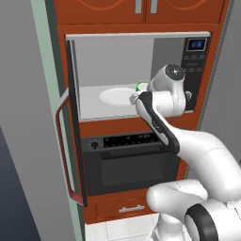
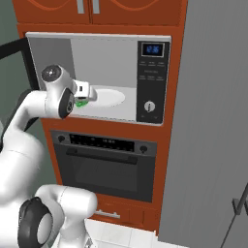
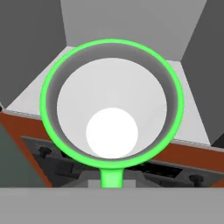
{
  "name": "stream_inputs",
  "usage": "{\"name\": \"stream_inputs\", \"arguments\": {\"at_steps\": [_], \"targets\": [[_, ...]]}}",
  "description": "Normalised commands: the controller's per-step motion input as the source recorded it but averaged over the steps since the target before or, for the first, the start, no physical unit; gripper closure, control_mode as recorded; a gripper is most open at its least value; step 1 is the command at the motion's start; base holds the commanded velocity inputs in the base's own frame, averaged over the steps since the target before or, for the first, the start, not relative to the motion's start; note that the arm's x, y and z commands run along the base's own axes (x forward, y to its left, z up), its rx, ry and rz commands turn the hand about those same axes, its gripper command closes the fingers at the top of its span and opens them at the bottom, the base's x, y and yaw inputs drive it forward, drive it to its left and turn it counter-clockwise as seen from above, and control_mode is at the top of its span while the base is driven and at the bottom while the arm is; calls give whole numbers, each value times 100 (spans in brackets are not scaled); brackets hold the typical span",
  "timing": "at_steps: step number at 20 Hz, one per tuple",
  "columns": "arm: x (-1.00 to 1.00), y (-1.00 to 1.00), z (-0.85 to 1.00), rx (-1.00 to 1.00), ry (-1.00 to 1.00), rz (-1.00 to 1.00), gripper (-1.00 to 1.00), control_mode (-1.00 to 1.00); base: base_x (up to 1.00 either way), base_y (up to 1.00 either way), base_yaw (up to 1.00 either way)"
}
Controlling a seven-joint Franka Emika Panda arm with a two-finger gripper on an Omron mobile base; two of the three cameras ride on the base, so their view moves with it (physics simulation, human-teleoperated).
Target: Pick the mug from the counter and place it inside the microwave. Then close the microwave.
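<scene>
I had the mug [image 3: 112, 109] held at the front opening of the microwave [image 1: 141, 37], not yet over the white plate [image 1: 117, 96] inside. The gripper [image 1: 137, 95] was closed on the mug; in the hand view the green rim stood right before the camera with the handle pointing down toward the fingers, so I judged the hold was at the handle side, though the fingertips themselves were hidden. In the left base view only a small green arc showed above the hand, and in the right base view a bit of green showed under the wrist, both at the front edge of the cavity. To do this step well, I thought I should push the hand straight inward and keep the mug upright, with its bottom above the floor of the cavity, until it was over the plate, and only then lower it and let go. The cavity looked low, so the wrist could touch the upper frame if I lifted too much, and the mug could catch the front lip if I went too low. The door [image 1: 70, 141] stood fully open on the left with its red handle [image 1: 63, 146] outward, well apart from the arm, so it did not disturb the entry, but I would need to go around it afterwards for closing. The control panel [image 2: 151, 82] was on the right of the cavity, near the elbow side in the left base view. Below was the black oven [image 2: 104, 169], and orange cabinets [image 1: 136, 7] were above; neither stood in the way.
</scene>
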Motion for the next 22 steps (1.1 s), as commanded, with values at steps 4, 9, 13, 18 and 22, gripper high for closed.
{"name": "stream_inputs", "arguments": {"at_steps": [4, 9, 13, 18, 22], "targets": [[68, 0, 0, 0, 17, 0, 100, -100, 0, 0, 0], [56, 0, 0, 0, 18, 0, 100, -100, 0, 0, 0], [15, 0, -14, 0, 4, 0, 100, -100, 0, 0, 0], [5, 0, -31, 0, 0, 0, 100, -100, 0, 0, 0], [9, 0, -52, 0, 0, 0, 100, -100, 0, 0, 0]]}}
